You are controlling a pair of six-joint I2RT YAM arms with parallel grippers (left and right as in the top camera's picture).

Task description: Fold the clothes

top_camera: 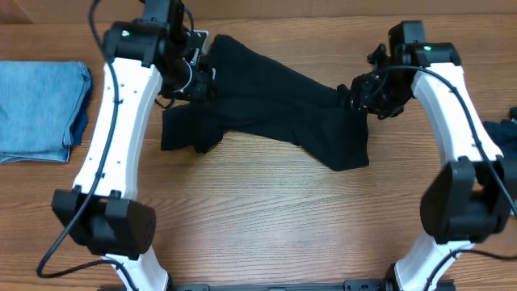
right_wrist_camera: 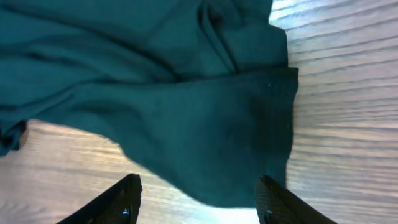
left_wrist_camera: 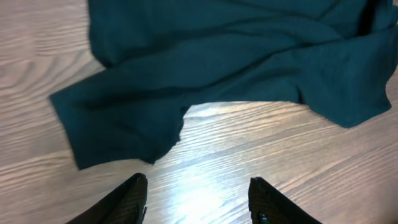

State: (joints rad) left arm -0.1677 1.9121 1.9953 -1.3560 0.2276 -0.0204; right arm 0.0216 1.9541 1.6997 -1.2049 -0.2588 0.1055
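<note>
Black fabric, rumpled: the T-shirt point(top_camera: 266, 113) lies spread on the wooden table point(top_camera: 266, 218), stretched between the two grippers. The left gripper point(left_wrist_camera: 199, 200) has its fingers well apart over bare wood with nothing between them, and a sleeve lies just ahead of its tips. The right gripper point(right_wrist_camera: 199, 205) is spread wide too, with the shirt's edge under and ahead of its gap, seemingly not pinched. Folded light blue denim point(top_camera: 40, 109) sits well outside the left gripper.

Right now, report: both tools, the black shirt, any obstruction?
Left tool open, empty, above table. Right tool open, empty, over black T-shirt edge. Shirt crumpled, unfolded. Folded denim apart, not in the way.
</note>
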